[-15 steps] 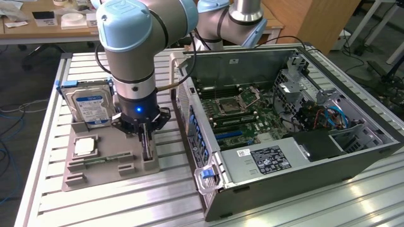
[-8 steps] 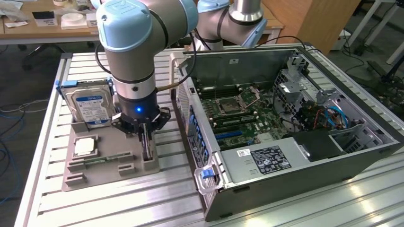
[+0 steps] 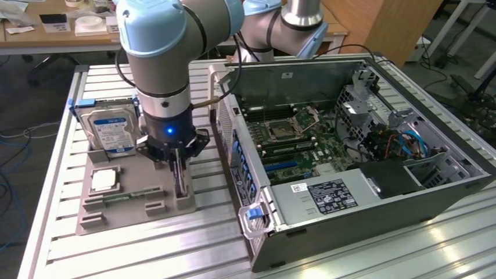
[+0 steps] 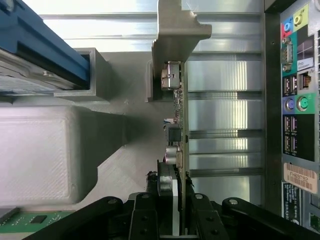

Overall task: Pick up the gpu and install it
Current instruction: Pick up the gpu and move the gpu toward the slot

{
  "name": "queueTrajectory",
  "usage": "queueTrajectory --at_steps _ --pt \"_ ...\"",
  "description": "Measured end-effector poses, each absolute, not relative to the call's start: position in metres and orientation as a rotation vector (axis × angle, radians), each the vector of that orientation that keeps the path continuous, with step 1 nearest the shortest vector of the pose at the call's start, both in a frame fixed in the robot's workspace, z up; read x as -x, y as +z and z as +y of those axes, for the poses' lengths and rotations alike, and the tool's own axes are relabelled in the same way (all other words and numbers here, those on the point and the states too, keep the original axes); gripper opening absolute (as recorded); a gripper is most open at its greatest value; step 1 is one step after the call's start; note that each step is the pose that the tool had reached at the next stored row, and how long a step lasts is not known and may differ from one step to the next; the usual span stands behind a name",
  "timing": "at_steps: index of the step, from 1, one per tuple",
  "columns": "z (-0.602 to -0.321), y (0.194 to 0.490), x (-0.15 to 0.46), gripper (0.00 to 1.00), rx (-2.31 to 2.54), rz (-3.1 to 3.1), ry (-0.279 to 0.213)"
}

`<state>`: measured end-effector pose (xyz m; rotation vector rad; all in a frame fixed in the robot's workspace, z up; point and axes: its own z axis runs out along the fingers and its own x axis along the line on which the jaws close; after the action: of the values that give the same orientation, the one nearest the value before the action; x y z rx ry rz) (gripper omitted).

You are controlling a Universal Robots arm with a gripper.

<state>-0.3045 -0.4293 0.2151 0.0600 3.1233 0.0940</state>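
Observation:
The gpu (image 3: pixel 182 180) is a thin dark card standing on edge in a slot of the grey holder tray (image 3: pixel 132 218), at the exterior view's left of the computer case. My gripper (image 3: pixel 176 158) comes straight down over it and is shut on the card's upper edge. In the wrist view the gpu (image 4: pixel 179 125) runs edge-on away from the fingers (image 4: pixel 145 217), with its metal bracket (image 4: pixel 175 35) at the far end. The gripper (image 4: pixel 172 220) clamps the card from both sides. The card's lower edge still sits in the tray's slot.
The open computer case (image 3: pixel 434 197) lies on its side with the motherboard (image 3: pixel 294 136) exposed. Its rear port panel (image 4: pixel 295 100) is close beside the card. On the tray are a hard drive (image 3: pixel 112 131) with a blue-white label, a square chip (image 3: pixel 104 179) and a green memory stick (image 3: pixel 124 197).

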Motion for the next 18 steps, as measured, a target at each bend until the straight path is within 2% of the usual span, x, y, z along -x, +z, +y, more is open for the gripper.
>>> queueTrajectory --at_steps 10,18 --pt "-0.429 0.231 0.304 0.28 -0.060 3.123 0.094" --pt "-0.429 0.233 0.304 0.28 -0.060 3.123 0.094"
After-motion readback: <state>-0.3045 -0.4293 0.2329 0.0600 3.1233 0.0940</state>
